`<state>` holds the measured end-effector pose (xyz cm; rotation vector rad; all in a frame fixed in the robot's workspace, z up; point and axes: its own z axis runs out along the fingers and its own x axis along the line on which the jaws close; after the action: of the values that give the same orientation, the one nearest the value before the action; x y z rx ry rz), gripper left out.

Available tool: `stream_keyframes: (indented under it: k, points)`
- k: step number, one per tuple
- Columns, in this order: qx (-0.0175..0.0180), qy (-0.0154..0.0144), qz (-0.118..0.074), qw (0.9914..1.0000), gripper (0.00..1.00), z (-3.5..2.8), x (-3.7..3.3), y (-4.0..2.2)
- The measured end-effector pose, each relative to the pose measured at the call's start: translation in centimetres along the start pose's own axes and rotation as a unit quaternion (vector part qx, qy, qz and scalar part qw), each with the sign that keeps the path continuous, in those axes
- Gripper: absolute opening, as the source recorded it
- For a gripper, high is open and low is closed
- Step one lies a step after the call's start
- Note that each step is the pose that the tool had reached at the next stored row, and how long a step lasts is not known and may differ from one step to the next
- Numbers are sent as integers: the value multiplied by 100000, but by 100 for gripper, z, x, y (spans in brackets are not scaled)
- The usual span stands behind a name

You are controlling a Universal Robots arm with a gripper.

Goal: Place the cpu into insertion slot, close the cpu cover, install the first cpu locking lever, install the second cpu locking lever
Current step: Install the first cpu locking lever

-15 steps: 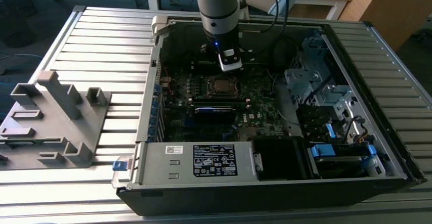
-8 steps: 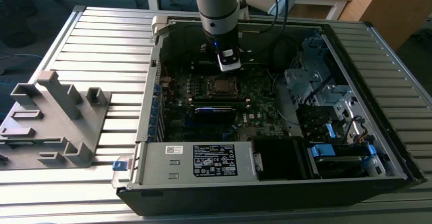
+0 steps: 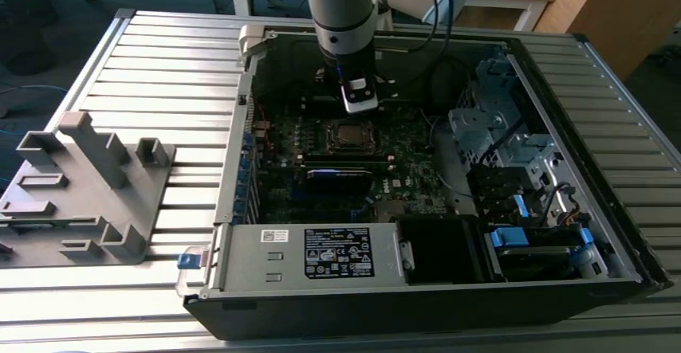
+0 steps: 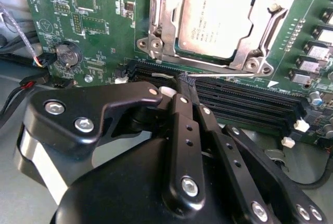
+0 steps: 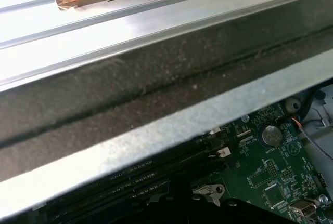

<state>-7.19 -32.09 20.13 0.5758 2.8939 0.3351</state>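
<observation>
The cpu (image 4: 216, 18), a silver-grey square chip, lies in the insertion slot (image 3: 347, 136) in the middle of the green motherboard. The cpu cover (image 4: 158, 26), a silvery frame with a square window, lies down flat around the chip. My gripper (image 3: 360, 104) hangs just behind the socket in the exterior view. In the second wrist view its black fingers meet at the gripper tip (image 4: 184, 80), beside the socket's edge. A thin metal lever rod (image 4: 218, 72) runs along that edge and reaches the tip. Whether the rod is pinched cannot be told.
Black memory slots (image 4: 244, 96) lie right under the fingers, and a coin battery (image 4: 66, 55) sits to one side. The labelled silver power-supply box (image 3: 319, 251) and a drive cage (image 3: 532, 237) fill the case front. A grey fixture (image 3: 85, 186) stands on the slatted table at the exterior view's left.
</observation>
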Motion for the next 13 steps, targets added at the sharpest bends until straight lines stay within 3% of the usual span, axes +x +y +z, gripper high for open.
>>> stream_keyframes:
  k: [3,13]
  points:
    - [-47,-330,-88,99999,11,4,0,-2]
    - [-58,-357,-94,99999,11,4,-9,-24]
